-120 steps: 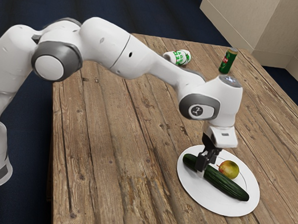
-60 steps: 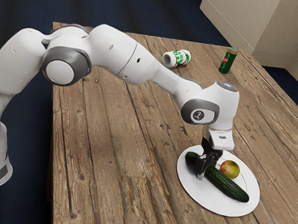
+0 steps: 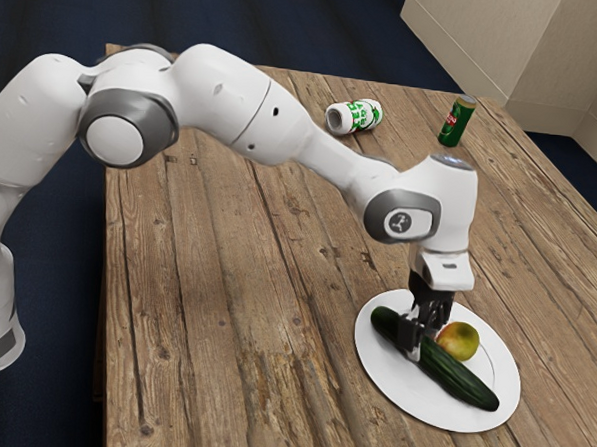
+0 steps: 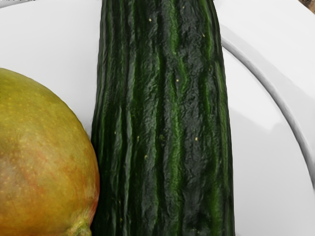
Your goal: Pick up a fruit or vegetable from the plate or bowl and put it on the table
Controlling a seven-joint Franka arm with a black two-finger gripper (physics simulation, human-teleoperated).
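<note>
1. Brown planks make up the worktop [image 3: 245, 281], the task's destination. It runs widely to the exterior view's left of the plate, and I'd set the produce down there.
2. A white-and-green container [image 3: 354, 116] lies on its side at the far edge, well apart from the work; it hasn't moved.
3. The white plate [image 3: 365, 369] sits near, towards the exterior view's right, and carries both pieces of produce.
4. My gripper [image 3: 429, 339] has shifted along the cucumber, from near its far-left end towards its middle. Its fingers are spread astride the skin, and I can't make out a firm squeeze from both sides. I judge this as lining up a grasp; closing comes next.
5. The cucumber [image 3: 456, 377] lies on the plate, so nothing has been delivered. A hold nearer its middle should balance better on the lift.
6. A green can [image 3: 457, 122] stands at the far right, unchanged.
7. The mango [image 3: 460, 341] rests on the plate just beside the cucumber; my far finger could nudge it while closing.
</note>
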